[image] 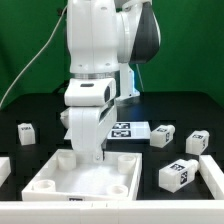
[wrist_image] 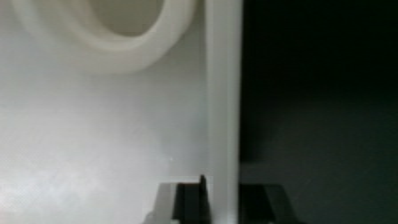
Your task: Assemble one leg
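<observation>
My gripper (image: 96,152) is low over the far wall of the large white square tray-like piece (image: 60,183). In the wrist view its two dark fingers (wrist_image: 180,203) stand on either side of the tray's upright wall (wrist_image: 222,100), and the gripper (wrist_image: 221,202) looks shut on it. A round corner hole (wrist_image: 125,25) shows beside the wall. Several legs, small white tagged blocks, lie loose on the black table: one at the exterior view's left (image: 26,132) and three at its right (image: 163,135), (image: 197,141), (image: 179,174). None is held.
The marker board (image: 132,129) lies behind the tray, partly hidden by the arm. White pieces are cut off at the exterior view's left edge (image: 3,168) and right edge (image: 214,175). A green backdrop stands behind.
</observation>
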Motion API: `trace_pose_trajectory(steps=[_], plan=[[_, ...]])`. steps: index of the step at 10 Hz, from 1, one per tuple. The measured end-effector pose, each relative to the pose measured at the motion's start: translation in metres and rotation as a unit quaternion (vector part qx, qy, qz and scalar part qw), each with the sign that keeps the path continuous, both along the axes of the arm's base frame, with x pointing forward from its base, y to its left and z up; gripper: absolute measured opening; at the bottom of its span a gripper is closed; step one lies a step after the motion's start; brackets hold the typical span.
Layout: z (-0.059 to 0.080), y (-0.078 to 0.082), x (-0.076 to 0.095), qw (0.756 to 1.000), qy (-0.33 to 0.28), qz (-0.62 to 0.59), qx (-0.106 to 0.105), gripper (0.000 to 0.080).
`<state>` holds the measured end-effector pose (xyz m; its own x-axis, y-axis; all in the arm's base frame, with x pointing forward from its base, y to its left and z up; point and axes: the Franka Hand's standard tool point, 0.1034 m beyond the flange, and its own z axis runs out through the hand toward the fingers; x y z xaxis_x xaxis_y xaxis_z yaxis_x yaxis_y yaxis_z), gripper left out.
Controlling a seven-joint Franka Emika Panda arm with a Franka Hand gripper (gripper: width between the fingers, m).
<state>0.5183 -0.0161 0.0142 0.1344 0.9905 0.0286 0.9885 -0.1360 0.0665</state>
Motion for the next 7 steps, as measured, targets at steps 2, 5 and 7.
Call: trace_pose_trajectory(steps=[2, 5, 7], plan=[[0.0003, 0.0067, 0.0096, 0.998, 0.01, 0.067, -0.014, 0.0051], [0.0001, 0.0048, 0.0094, 0.996, 0.018, 0.08, -0.015, 0.0051], [0.0016, 0.0029, 0.0128, 0.998, 0.015, 0.067, -0.016, 0.0268]])
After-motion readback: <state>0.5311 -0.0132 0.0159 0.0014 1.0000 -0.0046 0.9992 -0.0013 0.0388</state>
